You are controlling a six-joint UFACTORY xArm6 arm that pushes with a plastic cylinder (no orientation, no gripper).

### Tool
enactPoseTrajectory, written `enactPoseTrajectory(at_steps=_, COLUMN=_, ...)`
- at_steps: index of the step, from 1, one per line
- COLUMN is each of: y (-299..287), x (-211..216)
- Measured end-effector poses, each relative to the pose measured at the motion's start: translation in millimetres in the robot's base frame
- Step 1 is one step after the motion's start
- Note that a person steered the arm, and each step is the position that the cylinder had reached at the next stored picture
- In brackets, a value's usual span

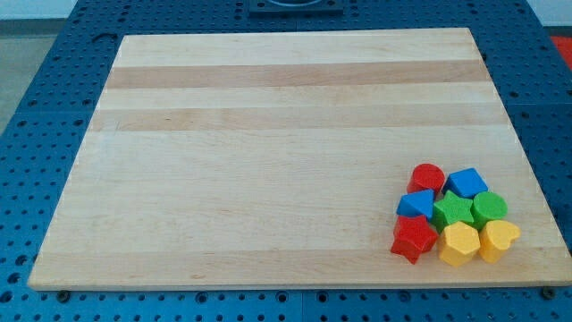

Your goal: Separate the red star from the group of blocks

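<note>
Wooden table (268, 152), pale, with lengthwise grain bands, resting on a blue perforated base (54, 107) that shows on all sides. My tip does not appear anywhere in the view, so I cannot tell the state of my tool, nor where it stands relative to the blocks.

The left and middle of the table carry nothing. All eight blocks sit packed together near the view's bottom-right corner of the table.

Leftmost in the cluster, at its lower edge: the red star (414, 238), lying flat, its points toward the table's front edge. It touches the blue block (416, 204) directly above it, a faceted, roughly triangular piece, and sits just beside the yellow block (459, 243) to its right.

At the top of the cluster: a red round block (427, 176), above the blue triangular piece.

Centre: a green star (453, 211), pressed between the blue piece and the blocks further right, with the yellow block below it.

Right side: a blue cube-like block (466, 182) at the top, a green round block (489, 207) beneath it, and a yellow heart-like block (499, 238) lowest, next to the first yellow block.
</note>
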State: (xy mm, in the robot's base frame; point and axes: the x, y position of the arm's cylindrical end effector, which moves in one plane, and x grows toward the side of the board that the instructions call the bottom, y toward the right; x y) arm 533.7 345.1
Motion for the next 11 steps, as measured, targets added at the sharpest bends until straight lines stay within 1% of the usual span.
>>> enactPoseTrajectory(at_steps=1, y=-3.3, x=47.3)
enactPoseTrajectory(at_steps=2, y=-23.3, x=84.0)
enactPoseTrajectory(at_steps=3, y=-60.8, x=83.2)
enactPoseTrajectory(at_steps=4, y=-140.7, x=83.7)
enactPoseTrajectory(at_steps=5, y=-192.6, x=69.9)
enactPoseTrajectory(at_steps=6, y=-225.8, x=38.0)
enactPoseTrajectory(at_steps=7, y=-244.8, x=17.3)
enactPoseTrajectory(at_steps=8, y=-224.7, x=43.1)
enactPoseTrajectory(at_steps=9, y=-199.8, x=83.0)
enactPoseTrajectory(at_steps=10, y=-177.7, x=84.0)
enactPoseTrajectory(at_steps=11, y=-109.3, x=84.1)
